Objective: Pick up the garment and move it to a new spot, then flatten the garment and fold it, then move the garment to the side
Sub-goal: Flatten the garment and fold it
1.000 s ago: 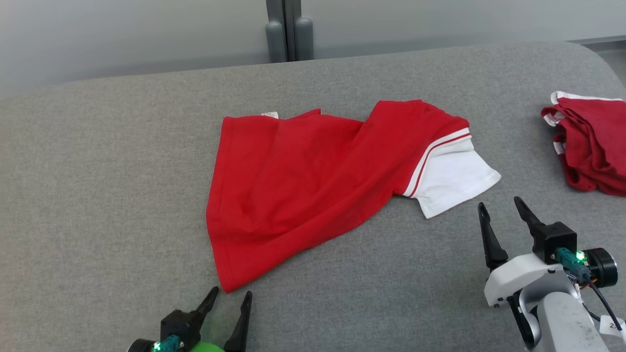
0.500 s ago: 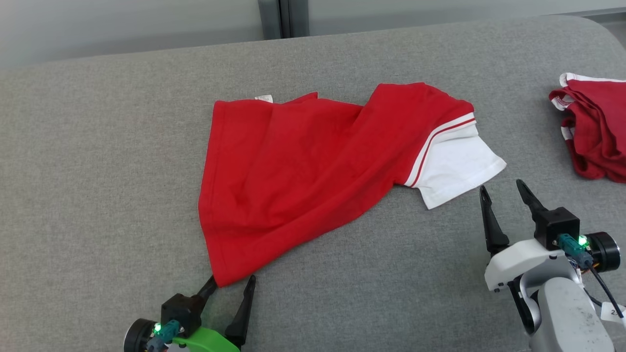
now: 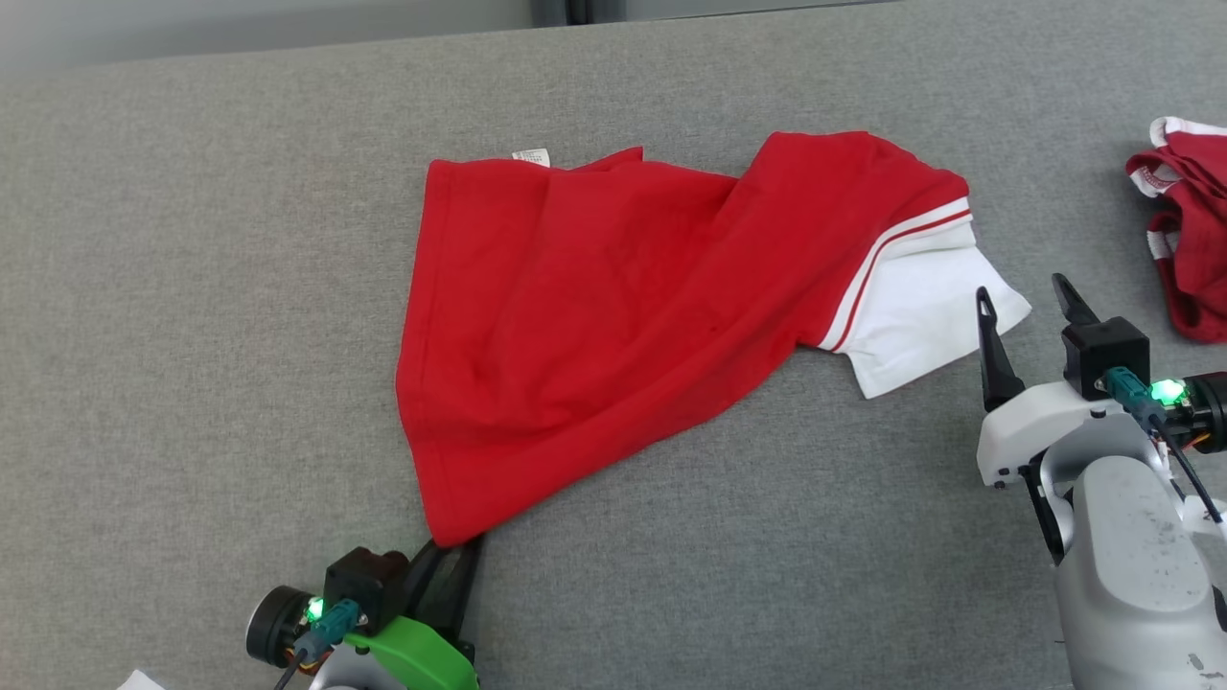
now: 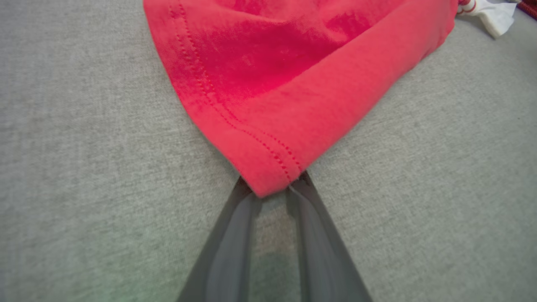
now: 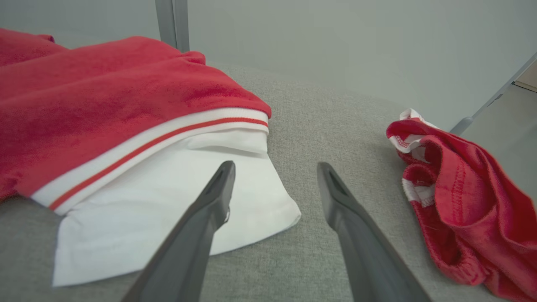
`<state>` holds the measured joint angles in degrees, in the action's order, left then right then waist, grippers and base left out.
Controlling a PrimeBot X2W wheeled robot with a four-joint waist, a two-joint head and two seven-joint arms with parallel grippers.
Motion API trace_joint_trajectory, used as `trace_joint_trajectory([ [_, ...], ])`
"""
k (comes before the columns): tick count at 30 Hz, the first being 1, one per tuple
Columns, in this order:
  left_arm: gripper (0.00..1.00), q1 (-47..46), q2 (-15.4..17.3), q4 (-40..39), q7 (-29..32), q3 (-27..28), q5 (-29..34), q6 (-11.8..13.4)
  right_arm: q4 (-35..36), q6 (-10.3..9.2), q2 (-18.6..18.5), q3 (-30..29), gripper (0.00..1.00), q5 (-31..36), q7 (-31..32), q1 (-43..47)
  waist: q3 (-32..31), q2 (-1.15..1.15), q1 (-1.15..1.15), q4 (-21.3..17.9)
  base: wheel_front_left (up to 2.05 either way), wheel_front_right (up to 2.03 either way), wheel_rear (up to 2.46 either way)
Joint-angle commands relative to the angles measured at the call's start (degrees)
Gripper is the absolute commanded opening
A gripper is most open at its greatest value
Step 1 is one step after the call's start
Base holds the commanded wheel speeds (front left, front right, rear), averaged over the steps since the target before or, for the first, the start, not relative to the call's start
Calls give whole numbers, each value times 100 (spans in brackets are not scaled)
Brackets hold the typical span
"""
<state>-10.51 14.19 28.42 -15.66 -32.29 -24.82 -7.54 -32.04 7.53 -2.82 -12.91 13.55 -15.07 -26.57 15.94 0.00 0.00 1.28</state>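
Note:
The garment (image 3: 613,316) is a red shirt with a white sleeve (image 3: 920,316), lying crumpled on the grey padded surface. My left gripper (image 3: 455,551) sits at its near hem corner (image 4: 272,176), fingers drawn together with the corner pinched between the tips, which the cloth hides. My right gripper (image 3: 1020,287) stands open beside the sleeve's outer edge. In the right wrist view its left finger (image 5: 209,209) lies over the white sleeve (image 5: 138,226) while the other finger is over bare surface; nothing is gripped.
A second red garment with white trim (image 3: 1189,240) lies bunched at the right edge, seen close as a red bundle (image 5: 461,214) to the right of my right gripper. The grey surface (image 3: 192,287) stretches wide on the left and near side.
My left gripper moved forward to the hem corner and closed on it. My right gripper advanced toward the white sleeve, still open. The head camera tilted, shifting the picture.

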Motion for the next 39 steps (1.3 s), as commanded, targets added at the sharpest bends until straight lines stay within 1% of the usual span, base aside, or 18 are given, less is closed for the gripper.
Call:
trace_joint_trajectory([
  [1, 0, 13, 31, 158, 99, -124, -39, 14, -200, -10, -18, -124, 100, 167, 7, -145, 69, 0, 0, 76, 0, 0, 0],
  [6, 0, -73, 85, 158, 101, -277, -130, 14, -868, -10, -22, -580, 100, 586, 62, -549, 150, 0, 0, 193, 0, 0, 0],
  [11, 0, -70, 106, 123, 101, -344, -176, 14, -1531, -10, -21, -1044, 100, 855, 290, -674, 127, 0, 0, 282, 0, 0, 0],
  [12, 0, -61, 109, 116, 101, -351, -190, 14, -1650, -10, -20, -1116, 98, 877, 316, -662, 118, 0, 0, 290, 0, 0, 0],
  [13, 0, -49, 119, 100, 100, -363, -198, 14, -1780, -11, -22, -1200, 41, 892, 317, -658, 106, 0, 0, 298, 0, 0, 0],
  [14, 0, -40, 125, 75, 99, -372, -202, 14, -1876, -11, -23, -1268, 7, 893, 299, -659, 96, 0, 0, 303, 0, 0, 0],
  [15, 0, -30, 128, 37, 94, -380, -206, 14, -1984, -11, -23, -1325, 0, 894, 286, -650, 80, 0, 0, 308, 0, 0, 0],
  [19, 0, 17, 144, -101, 73, -330, -202, 14, -2261, -11, -28, -1471, 0, 810, 153, -689, -16, 0, 0, 303, 0, 0, 0],
  [22, 0, 46, 135, -251, 60, -242, -143, 14, -2291, -11, -22, -1433, 0, 673, 42, -740, -147, 0, 0, 277, 0, 0, 0],
  [24, 0, 74, 107, -364, 56, -166, -98, 14, -2202, -11, -21, -1320, 0, 458, 0, -799, -278, 0, 0, 266, 0, 0, 0],
  [28, 0, 207, 44, -697, 56, -40, -26, 14, -1495, -11, -20, -736, 0, -405, -12, -670, -611, 0, 0, 263, 0, 0, 0],
  [33, 0, 294, 106, -1265, 55, 108, 120, 14, -396, -11, -19, -94, 0, -1488, -16, -393, -1086, 0, 0, 280, 0, 0, 0],
  [37, 0, 176, 234, -1709, 54, 344, 166, 14, 258, -11, -23, 99, 0, -1984, -16, -309, -1397, 0, 0, 297, 0, 0, 0],
  [39, 0, 11, 343, -1906, 54, 484, 156, 14, 527, -10, -17, 201, 0, -2107, -17, -364, -1529, 0, 0, 301, 0, 0, 0],
])
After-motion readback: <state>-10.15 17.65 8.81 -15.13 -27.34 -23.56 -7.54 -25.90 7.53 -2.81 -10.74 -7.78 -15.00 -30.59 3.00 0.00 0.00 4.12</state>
